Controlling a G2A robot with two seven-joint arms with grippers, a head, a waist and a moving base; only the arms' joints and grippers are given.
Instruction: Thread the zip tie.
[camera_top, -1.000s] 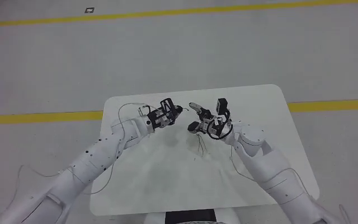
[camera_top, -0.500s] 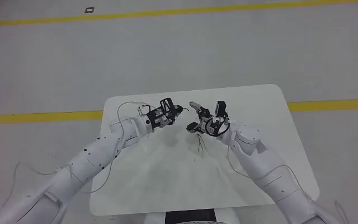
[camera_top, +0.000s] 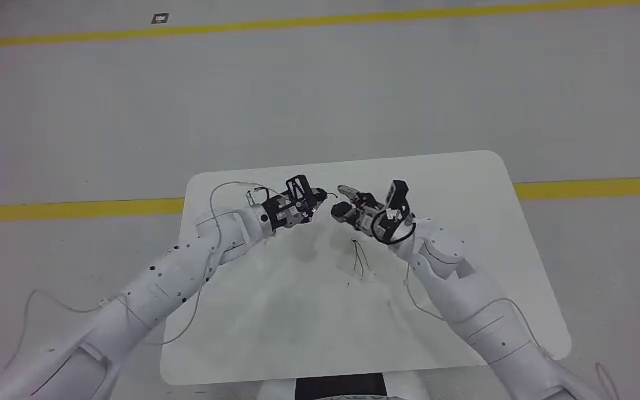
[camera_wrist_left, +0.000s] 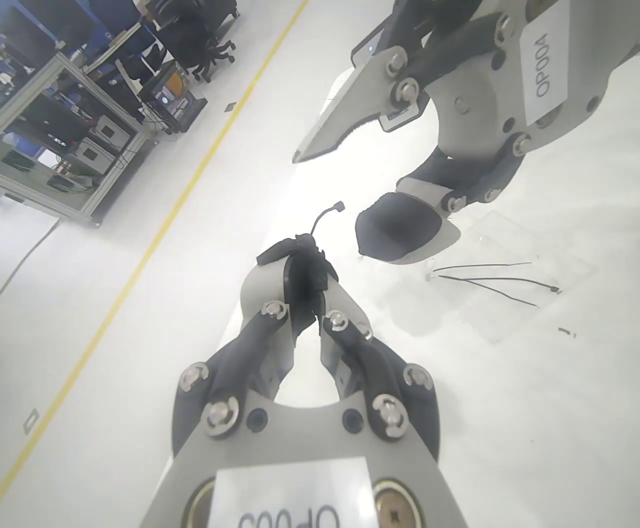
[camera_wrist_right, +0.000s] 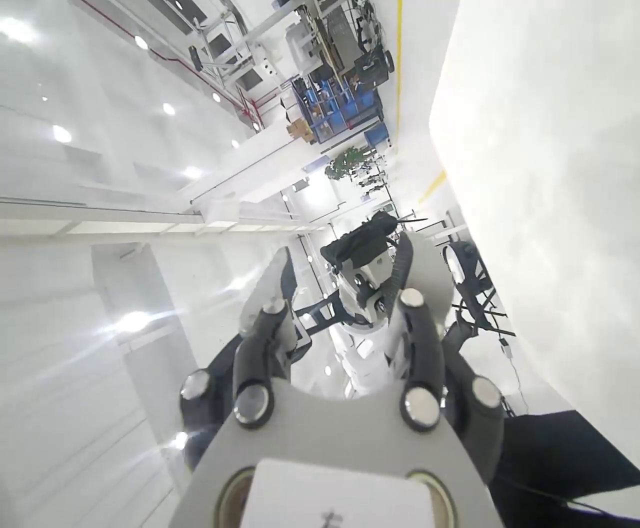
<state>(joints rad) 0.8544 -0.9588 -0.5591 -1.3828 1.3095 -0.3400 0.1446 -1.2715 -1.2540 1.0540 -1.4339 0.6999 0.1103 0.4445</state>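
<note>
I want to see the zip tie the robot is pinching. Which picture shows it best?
The left wrist view: the zip tie curls up close from the shut left gripper, its head clear. The top view shows a thin line between the grippers. The right wrist view shows thin tips far off, beyond the open right gripper.

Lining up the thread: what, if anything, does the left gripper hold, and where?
The left gripper pinches a zip tie just behind its head.

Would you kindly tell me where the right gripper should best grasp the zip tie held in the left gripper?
Probably the short curved stub of the zip tie standing free beyond the left gripper, just behind its blocky tip. The open right gripper faces it, so come straight in from opposite.
</note>
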